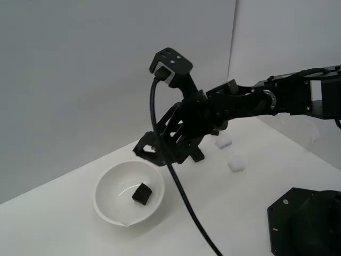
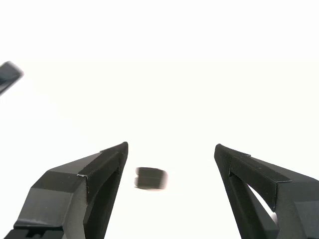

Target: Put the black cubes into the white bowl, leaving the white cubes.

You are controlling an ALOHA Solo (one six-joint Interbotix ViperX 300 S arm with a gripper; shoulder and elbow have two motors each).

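The white bowl (image 1: 109, 184) sits on the white table toward the exterior view's left. One black cube (image 1: 141, 193) lies tilted inside it. My gripper (image 1: 170, 153) hangs open just above the bowl's far rim, with nothing between its fingers. In the wrist view the gripper (image 2: 171, 148) shows spread black fingers (image 2: 94, 174), and a blurred black cube (image 2: 151, 178) appears below the gap, apart from both. A dark blurred shape (image 2: 7, 75) at that picture's edge is too cut off to identify. Two white cubes (image 1: 224, 143) (image 1: 236, 164) rest on the table beyond the arm.
A black cable (image 1: 186, 202) droops from the wrist across the table beside the bowl. The arm's black base (image 1: 306, 224) fills the exterior view's lower right. A pale wall stands behind the table.
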